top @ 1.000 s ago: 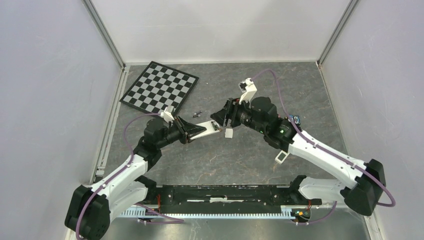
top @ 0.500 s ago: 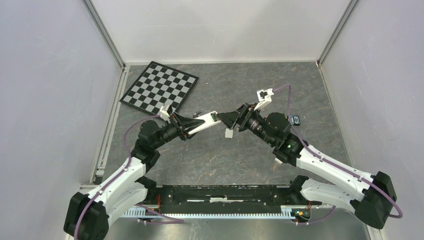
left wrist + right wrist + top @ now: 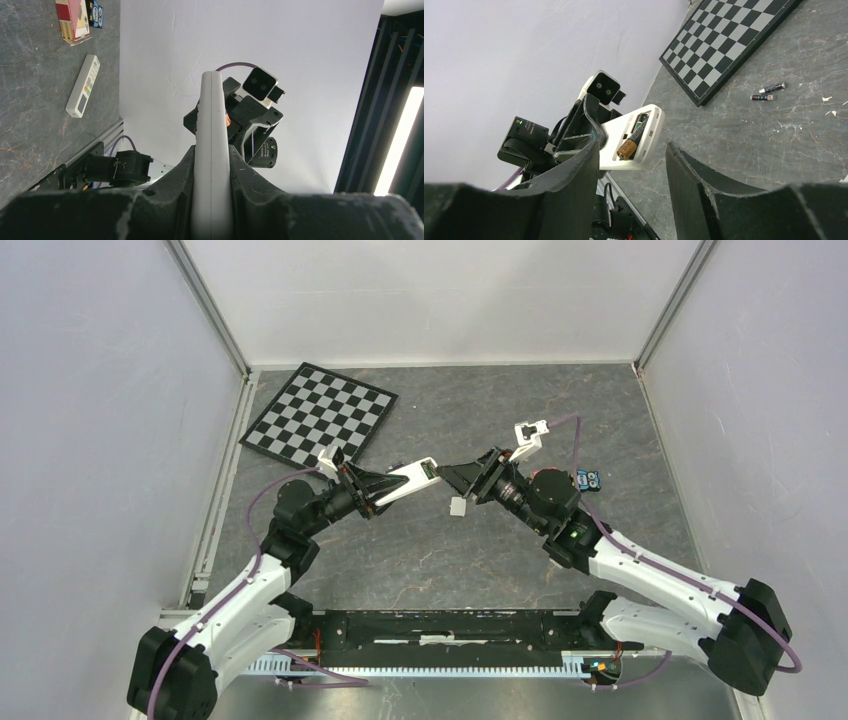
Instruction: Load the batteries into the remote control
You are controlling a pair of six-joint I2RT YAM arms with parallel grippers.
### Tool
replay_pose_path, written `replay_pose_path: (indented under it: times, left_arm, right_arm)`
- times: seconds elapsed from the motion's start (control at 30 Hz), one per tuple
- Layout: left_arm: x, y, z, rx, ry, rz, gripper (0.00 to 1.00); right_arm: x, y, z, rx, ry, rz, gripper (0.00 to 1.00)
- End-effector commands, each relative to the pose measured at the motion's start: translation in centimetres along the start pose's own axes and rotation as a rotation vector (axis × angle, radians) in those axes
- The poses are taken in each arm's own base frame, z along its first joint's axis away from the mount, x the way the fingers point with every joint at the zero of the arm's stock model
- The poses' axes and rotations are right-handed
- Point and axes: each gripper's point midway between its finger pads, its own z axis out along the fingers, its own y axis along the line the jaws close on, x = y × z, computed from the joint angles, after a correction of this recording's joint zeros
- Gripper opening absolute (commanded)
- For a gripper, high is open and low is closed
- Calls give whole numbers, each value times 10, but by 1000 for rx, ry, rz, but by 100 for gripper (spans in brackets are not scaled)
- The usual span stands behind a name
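Clamping the remote control [image 3: 616, 134] aloft, the left hand [image 3: 388, 490] risks spilling the tilted battery [image 3: 630, 145] — the right hand [image 3: 450, 474], parted and empty, may nudge it out.

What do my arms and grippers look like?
White shells and black joints on left arm and right arm, a purple cable along each. Black wedge-shaped fingers on left gripper and right gripper, white camera block at each wrist. The right arm carries a green light.

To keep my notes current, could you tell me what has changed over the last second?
The left gripper, holding the remote control, raised and turned it. The right gripper rolled and shifted slightly right, open and empty. The loose batteries, checkerboard and small white piece stayed put.
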Motion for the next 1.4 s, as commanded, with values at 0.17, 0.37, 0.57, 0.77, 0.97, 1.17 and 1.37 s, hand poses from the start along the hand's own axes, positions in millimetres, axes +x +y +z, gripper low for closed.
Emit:
replay_pose_path:
  times: [0.17, 0.37, 0.57, 0.77, 0.97, 1.17, 1.37]
  left_arm:
    - [9, -37, -3, 109, 36, 39, 2]
    - [12, -41, -4, 119, 50, 55, 2]
    - [17, -48, -5, 131, 68, 112, 2]
    - [25, -59, -7, 153, 100, 177, 2]
    - [34, -74, -11, 199, 131, 270, 2]
    - [41, -86, -18, 239, 127, 421, 2]
    - [45, -85, -24, 249, 123, 617, 2]
  right_arm:
    - [-5, 2, 5, -17, -39, 34, 50]
    - [-2, -2, 8, -5, -30, 41, 47]
    - [3, -7, 12, 9, -16, 43, 44]
    - [9, -12, 16, 26, 5, 51, 38]
    - [19, -23, 20, 81, 51, 72, 32]
    - [29, -39, 19, 151, 95, 107, 27]
    - [36, -54, 16, 222, 143, 103, 28]
